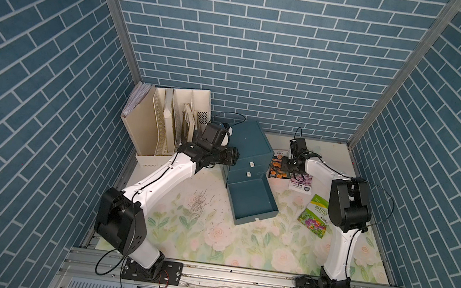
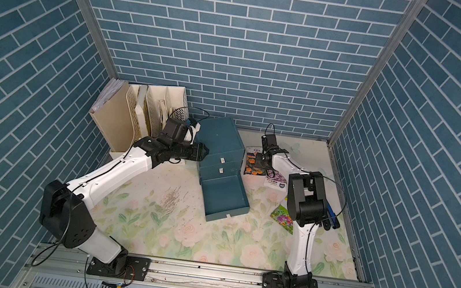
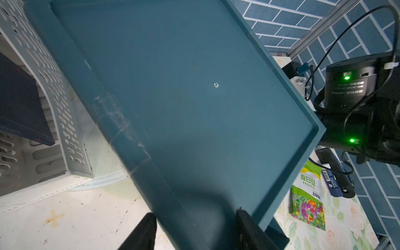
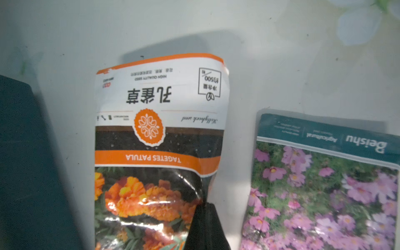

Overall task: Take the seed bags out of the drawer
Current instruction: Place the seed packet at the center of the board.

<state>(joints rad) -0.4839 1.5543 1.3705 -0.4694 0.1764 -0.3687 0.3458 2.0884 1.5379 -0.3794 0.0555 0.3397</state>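
So the bottom drawer (image 1: 251,197) of the teal drawer cabinet (image 1: 250,144) is pulled all the way out and it's bare inside; all three seed bags are lying out on the flowery table (image 1: 210,239), to the right of the cabinet. The right gripper (image 4: 205,210) is pinched tight on the side edge of the orange seed bag (image 4: 160,134) (the marigold one, "TAGETES PATULA" on the band), and the foil is crinkled right where the fingers bite. That bag sits just beside the cabinet's right wall, and its far end throws a shadow on the table, but I honestly can't tell if it's lifted clear or just curled up. The purple-pink seed bag (image 4: 324,194) is right next to it, not touching as far as the right wrist view shows, flat on the table. The green-white seed bag (image 1: 315,216) is further toward the front, near the right arm's elbow, with the dark blue pens (image 2: 332,221) just beyond it by the side wall. Over on the other side, the left gripper (image 1: 233,157) is part open at the cabinet's upper left edge; in the left wrist view one of its fingers (image 3: 140,233) is down the outside and the other is over the top panel. The cream file organizer (image 1: 162,123) stands behind that arm in the back corner.
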